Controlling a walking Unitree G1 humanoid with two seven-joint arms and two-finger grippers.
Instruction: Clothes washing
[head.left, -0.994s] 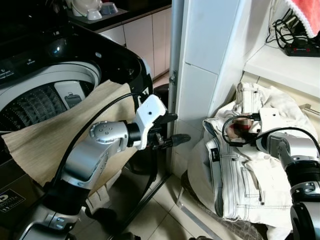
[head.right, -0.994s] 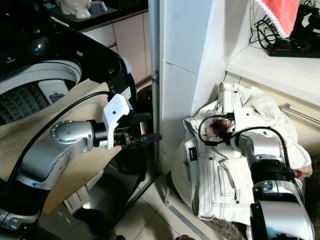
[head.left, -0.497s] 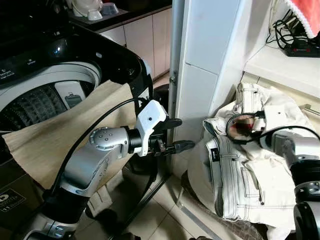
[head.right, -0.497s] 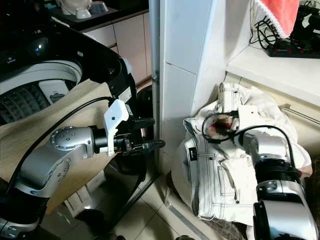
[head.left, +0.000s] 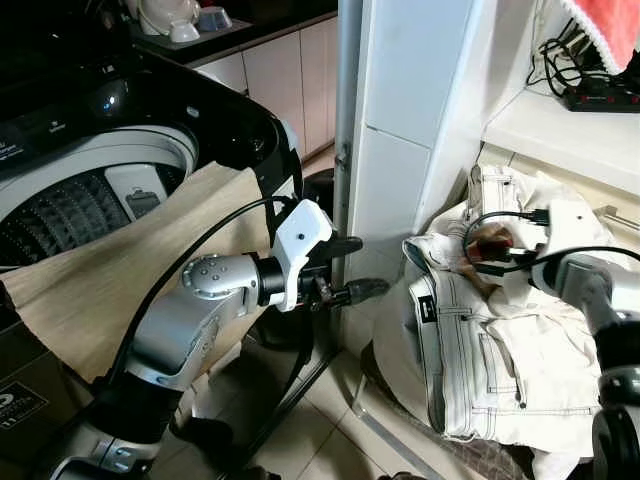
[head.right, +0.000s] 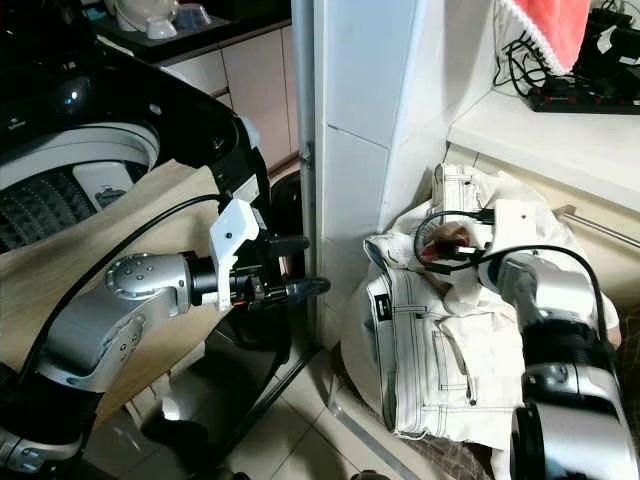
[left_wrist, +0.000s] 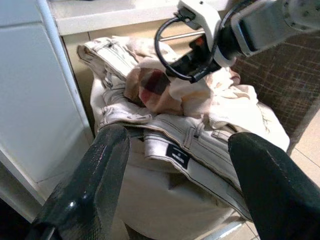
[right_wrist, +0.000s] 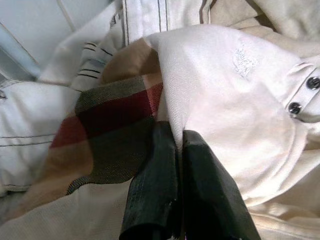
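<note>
A cream shirt with a plaid lining lies atop the heap of white clothes on the right — the right gripper pinches its fold, fingers closed. The left gripper hovers empty, fingers apart, beside the washing machine — left of the pile.

A black power strip with tangled cables sits on the white ledge at two o'clock; dishes rest on the dark tabletop at eleven.
</note>
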